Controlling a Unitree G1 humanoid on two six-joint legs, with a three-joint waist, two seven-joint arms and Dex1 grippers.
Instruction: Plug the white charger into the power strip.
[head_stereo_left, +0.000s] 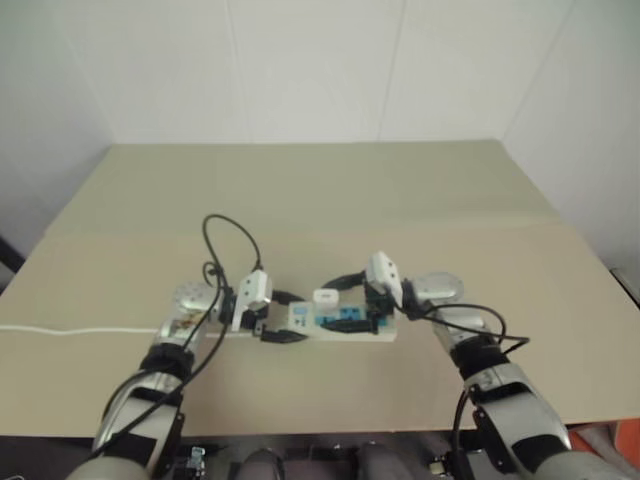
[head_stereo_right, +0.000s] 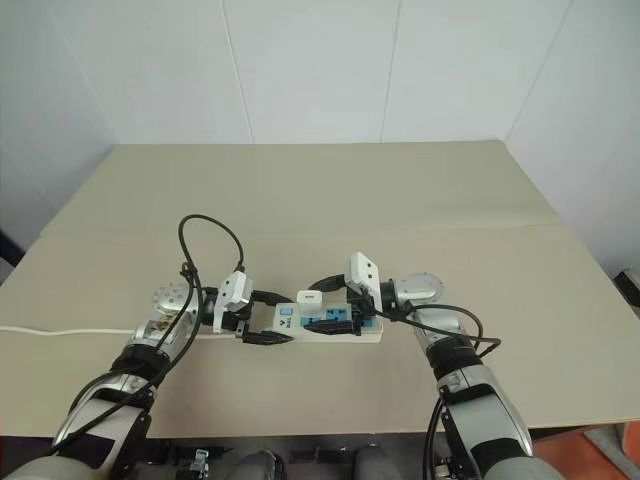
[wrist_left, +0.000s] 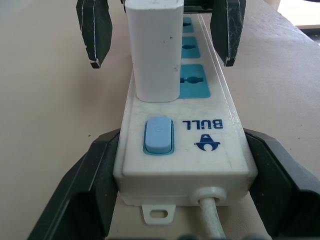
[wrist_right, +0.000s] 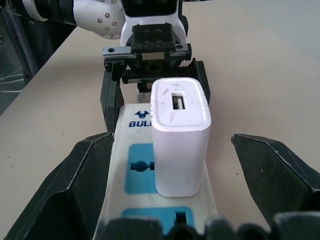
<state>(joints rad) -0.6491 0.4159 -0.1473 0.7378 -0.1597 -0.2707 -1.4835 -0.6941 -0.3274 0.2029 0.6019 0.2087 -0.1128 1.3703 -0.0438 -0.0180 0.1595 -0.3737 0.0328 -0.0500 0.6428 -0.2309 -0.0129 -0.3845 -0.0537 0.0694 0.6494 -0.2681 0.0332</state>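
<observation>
I see the white charger (wrist_right: 180, 135) standing upright in the power strip (wrist_left: 200, 145), between my two hands. My right hand (wrist_right: 175, 200) is spread open, clear of it. My left hand (wrist_left: 182, 200) sits slightly open around the strip's switch end.

Beige table (head_stereo_left: 330, 200), white power strip (head_stereo_left: 345, 325) lying flat near its front edge, thin white cord (head_stereo_left: 70, 329) trailing left

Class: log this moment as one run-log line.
white charger: upright in power strip | right gripper: open | left gripper: straddling strip's switch end
</observation>
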